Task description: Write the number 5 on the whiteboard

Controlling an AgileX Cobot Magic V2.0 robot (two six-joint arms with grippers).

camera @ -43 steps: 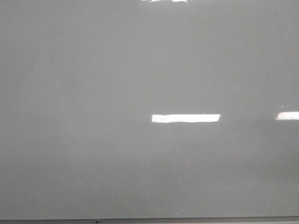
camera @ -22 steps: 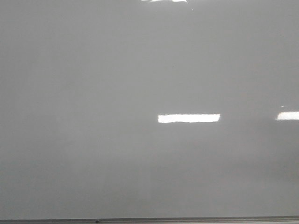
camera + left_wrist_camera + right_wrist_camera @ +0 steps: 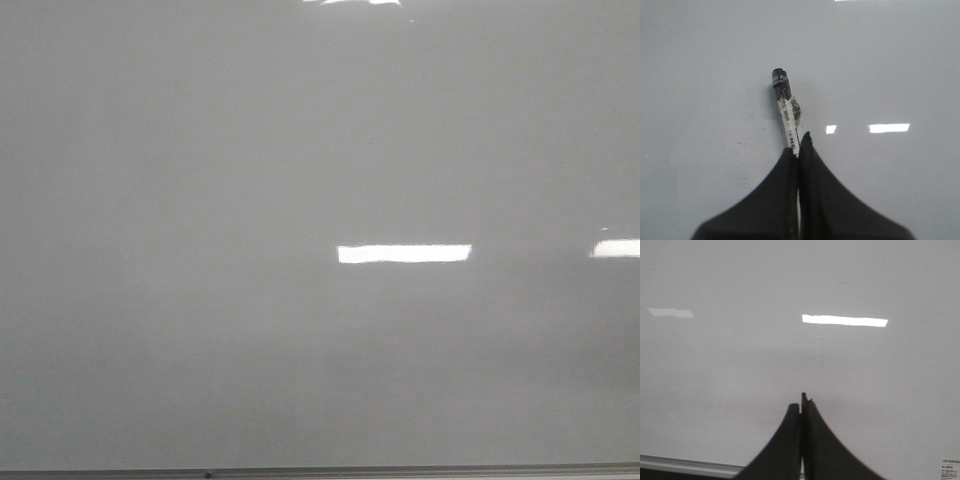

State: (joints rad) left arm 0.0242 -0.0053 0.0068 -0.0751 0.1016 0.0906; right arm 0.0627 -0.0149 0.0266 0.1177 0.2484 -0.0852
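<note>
Black left gripper (image 3: 799, 145) pinches marker (image 3: 785, 107); front view seemingly lacks both.

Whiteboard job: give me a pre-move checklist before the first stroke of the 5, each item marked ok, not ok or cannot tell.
1. Marker gripped in the left hand: ok, both fingers are shut on its barrel.
2. Marker tip uncapped and ready: cannot tell, a dark end shows, cap or nib unclear.
3. Tip touching the whiteboard: cannot tell, contact is not readable from the left wrist view.
4. Writing area free of ink: ok in the front view, only glare patches; faint specks show near the marker in the left wrist view.
5. Right hand out of the way: ok, shut, holding nothing, absent from the front view.
</note>
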